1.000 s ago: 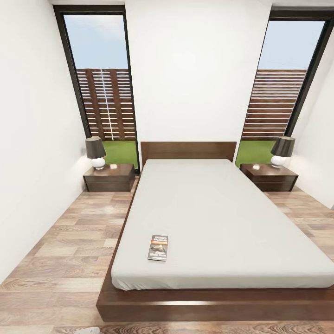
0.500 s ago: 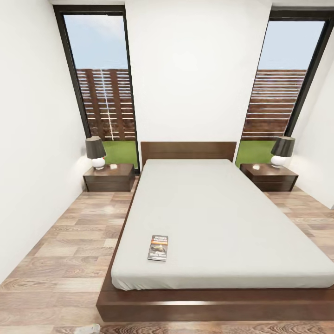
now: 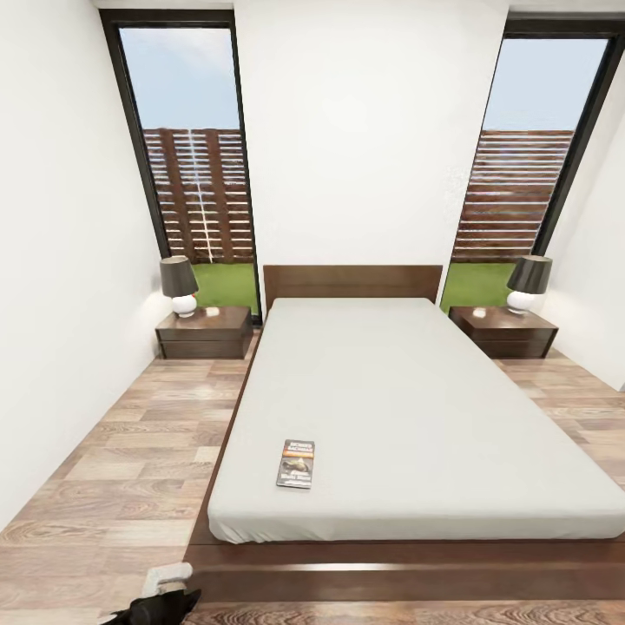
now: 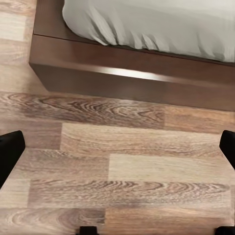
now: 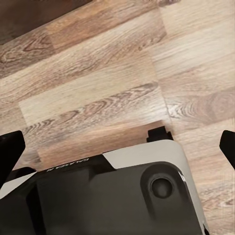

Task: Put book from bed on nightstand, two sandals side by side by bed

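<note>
Dark-covered, the book (image 3: pixel 296 463) is lying lengthwise up the bed (image 3: pixel 417 408), ahead and right of your left gripper (image 3: pixel 161 603), which you're holding spread apart.

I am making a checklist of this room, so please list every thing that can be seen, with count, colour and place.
book: one, dark cover with orange band, on the mattress near the foot, left side.
bed: one, pale grey mattress on dark brown frame, centre.
nightstands: two, dark brown, one each side of the headboard.
lamps: two, dark shade on white base, one on each nightstand.
windows: two, dark frames, showing a brown slatted fence and grass.
floor: grey-brown wood planks.
left gripper: black jaws apart, above the floor by the bed frame.
right gripper: black jaws apart, above the floor and the robot's base.
</note>
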Tool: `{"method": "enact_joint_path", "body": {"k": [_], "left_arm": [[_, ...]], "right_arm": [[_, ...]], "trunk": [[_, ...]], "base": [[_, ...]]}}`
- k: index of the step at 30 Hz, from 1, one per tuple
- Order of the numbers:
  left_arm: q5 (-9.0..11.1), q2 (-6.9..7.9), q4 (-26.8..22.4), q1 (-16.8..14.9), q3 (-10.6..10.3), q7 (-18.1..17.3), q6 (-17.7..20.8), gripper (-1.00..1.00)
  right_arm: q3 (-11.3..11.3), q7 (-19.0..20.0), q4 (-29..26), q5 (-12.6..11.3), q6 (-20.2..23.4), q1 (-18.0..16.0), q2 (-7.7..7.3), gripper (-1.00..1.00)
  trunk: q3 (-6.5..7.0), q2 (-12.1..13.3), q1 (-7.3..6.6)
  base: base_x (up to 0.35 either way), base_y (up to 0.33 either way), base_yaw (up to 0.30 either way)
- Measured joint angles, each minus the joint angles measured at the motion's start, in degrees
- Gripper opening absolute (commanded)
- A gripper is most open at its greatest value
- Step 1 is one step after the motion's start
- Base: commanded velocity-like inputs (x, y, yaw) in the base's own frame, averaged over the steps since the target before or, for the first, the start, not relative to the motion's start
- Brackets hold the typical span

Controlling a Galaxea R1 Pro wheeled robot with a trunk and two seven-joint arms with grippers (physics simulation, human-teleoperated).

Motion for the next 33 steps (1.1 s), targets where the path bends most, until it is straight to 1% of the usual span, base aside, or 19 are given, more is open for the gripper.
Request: {"method": "enact_joint_path", "body": {"k": [3,4,8,9,10,11,13,14,15,16,18,19,20,21,22,26,27,30,33], "left_arm": [[0.2,1.79,-0.7,0.0,0.1,-2.1,0.1,1.00],[0.3,2.90,-1.3,0.0,0.1,-3.9,0.2,1.00],[1.2,10.20,-5.0,-0.1,0.4,-18.0,3.1,1.00],[1.5,10.94,-5.7,-0.1,0.4,-20.2,4.1,1.00],[2.4,12.04,-7.7,-0.1,0.6,-24.4,6.8,1.00],[2.9,12.52,-8.9,-0.1,0.6,-26.7,8.4,1.00],[4.3,13.65,-14.7,-0.2,0.7,-35.8,15.6,1.00],[4.7,13.89,-17.8,-0.2,0.7,-39.5,18.7,1.00],[4.8,13.94,-19.5,-0.1,0.7,-41.2,20.1,1.00],[5.3,13.37,-25.3,-0.2,0.6,-45.1,24.5,1.00],[5.3,11.47,-30.4,-0.3,0.6,-46.5,28.4,1.00],[5.2,9.77,-33.0,-0.4,0.6,-46.7,31.3,1.00],[5.0,7.20,-35.5,-0.8,0.5,-45.3,34.6,1.00],[4.4,2.82,-38.8,-2.3,0.5,-40.3,38.8,1.00],[3.4,-2.03,-41.1,-5.1,0.5,-33.0,41.5,1.00],[2.3,-13.13,-42.9,-12.3,0.4,-11.1,43.9,1.00],[2.2,-15.24,-43.0,-13.7,0.4,-6.2,44.1,1.00],[2.6,-18.83,-42.8,-18.4,0.4,2.9,44.4,1.00],[2.5,-18.99,-40.0,-23.9,0.3,7.1,44.4,1.00]], "right_arm": [[0.0,-0.1,0.0,0.1,0.0,0.0,0.00,1.00],[0.0,-0.1,0.0,0.0,0.0,0.0,0.00,1.00],[0.0,0.0,0.0,-0.1,0.0,0.0,0.00,1.00],[0.0,0.0,0.0,-0.1,0.0,0.0,0.00,1.00],[0.0,0.0,0.0,-0.1,0.0,0.0,0.00,1.00],[0.0,0.0,0.0,-0.1,0.0,0.0,0.00,1.00],[0.0,0.1,0.0,-0.1,0.0,0.0,0.00,1.00],[0.0,0.1,0.0,-0.1,0.0,0.0,0.00,1.00],[0.0,0.1,0.0,-0.1,0.0,0.0,0.00,1.00],[0.0,0.1,0.0,-0.1,0.0,0.0,0.00,1.00],[0.0,0.1,0.0,0.0,0.0,0.0,0.00,1.00],[0.0,0.1,0.0,0.0,0.0,0.0,0.00,1.00],[0.0,0.1,0.0,0.0,0.0,0.0,0.00,1.00],[0.0,0.1,0.0,0.1,0.0,0.0,0.00,1.00],[0.0,0.1,0.0,0.1,0.0,0.0,0.00,1.00],[0.1,0.1,0.0,0.2,0.0,0.0,0.00,1.00],[0.1,0.1,0.0,0.2,0.0,0.0,0.00,1.00],[0.1,0.1,0.0,0.2,0.0,0.0,0.00,1.00],[0.1,0.1,0.0,0.2,0.0,0.0,0.00,1.00]], "trunk": [[0.00,0.0,0.00],[0.00,0.0,0.00],[0.01,0.0,0.00],[0.00,0.0,0.00],[0.01,0.0,0.00],[0.00,0.0,0.00],[0.01,0.0,0.00],[0.01,0.0,0.00],[0.01,0.0,0.00],[0.01,0.0,0.00],[0.00,0.0,0.00],[0.01,0.0,0.00],[0.01,0.0,0.00],[0.02,0.0,0.00],[0.01,0.0,0.00],[0.01,0.0,0.00],[0.01,0.0,0.00],[0.02,0.0,0.00],[0.01,0.0,0.00]], "base": [[0.000,0.000,0.000],[0.000,0.000,0.000],[0.000,0.000,0.000],[0.000,0.000,0.000],[0.000,0.000,0.000],[0.000,0.000,0.000],[0.000,0.000,0.000],[0.000,0.000,0.000],[0.000,0.000,0.000],[0.000,0.000,0.000],[0.000,0.000,0.000],[0.000,0.000,0.000],[0.000,0.000,0.000],[0.000,0.000,0.000],[0.000,0.000,0.000],[0.000,0.000,0.000],[0.000,0.000,0.000],[0.000,0.000,0.000],[0.000,0.000,0.000]]}}
